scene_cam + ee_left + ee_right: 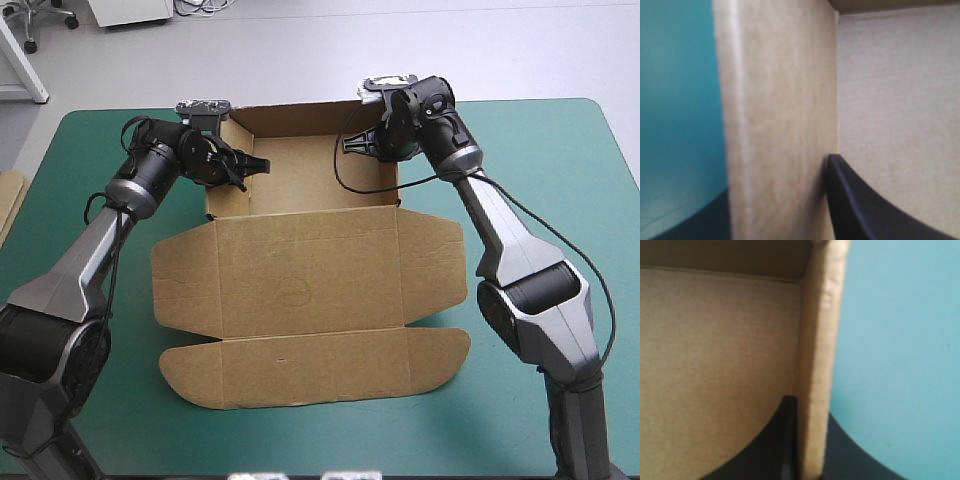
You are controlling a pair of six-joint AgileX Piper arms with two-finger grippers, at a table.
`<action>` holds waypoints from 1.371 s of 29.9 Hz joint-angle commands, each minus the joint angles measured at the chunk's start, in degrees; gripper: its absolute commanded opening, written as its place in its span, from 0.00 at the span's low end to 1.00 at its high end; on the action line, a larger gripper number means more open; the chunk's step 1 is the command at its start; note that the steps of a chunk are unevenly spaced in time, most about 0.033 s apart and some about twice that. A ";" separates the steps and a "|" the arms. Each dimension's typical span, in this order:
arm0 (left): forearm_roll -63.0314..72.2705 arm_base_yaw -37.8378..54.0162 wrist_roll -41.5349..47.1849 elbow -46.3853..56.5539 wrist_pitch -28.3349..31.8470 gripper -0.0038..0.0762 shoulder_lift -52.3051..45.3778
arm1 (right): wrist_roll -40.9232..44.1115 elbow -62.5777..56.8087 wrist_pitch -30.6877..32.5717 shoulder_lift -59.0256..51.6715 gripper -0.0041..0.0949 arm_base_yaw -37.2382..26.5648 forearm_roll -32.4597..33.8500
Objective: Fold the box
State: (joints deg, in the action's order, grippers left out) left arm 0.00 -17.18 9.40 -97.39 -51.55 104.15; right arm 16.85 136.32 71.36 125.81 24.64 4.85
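From the high view I see the brown cardboard box lying at the middle of the teal-green counter. Its far half is raised into an open tray. Its lid and flaps are spread flat toward the near edge. The left gripper sits at the tray's left wall and the right gripper at the tray's right wall, both near the far corners. A strip of more brown board shows at the counter's left edge.

In the left wrist view, the tray's left wall stands upright between my left gripper's fingers. One black finger is inside the tray against the wall's inner face, and the other is a dark shape outside the wall, over the teal-green cover. The fingers are about half open, clamping the wall. The tray's floor and far wall lie ahead.

In the right wrist view, the picture mirrors that one. The right wall's thick folded edge runs up between the right gripper's fingers. One black finger is inside the tray and the other outside, above the bare cover. This gripper is nearly closed, pinching the board. The tray's floor fills the inner side and its far wall crosses beyond.
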 commanded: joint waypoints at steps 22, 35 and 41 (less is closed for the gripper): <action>4.23 -1.17 -4.54 -2.28 -1.98 0.04 6.30 | -0.87 -6.51 -0.04 -0.58 0.03 -0.33 -1.57; 4.65 -1.17 -4.54 -2.28 -3.06 0.41 7.10 | -3.86 -7.95 -0.04 1.10 0.33 -0.33 -3.13; 4.40 -1.17 -4.54 -2.28 -4.66 0.61 7.10 | -3.86 -8.50 -0.04 1.11 0.65 -0.33 -3.49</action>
State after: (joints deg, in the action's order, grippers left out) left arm 3.33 -17.90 5.09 -97.85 -56.79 114.71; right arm 13.93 126.95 70.54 130.32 24.55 1.25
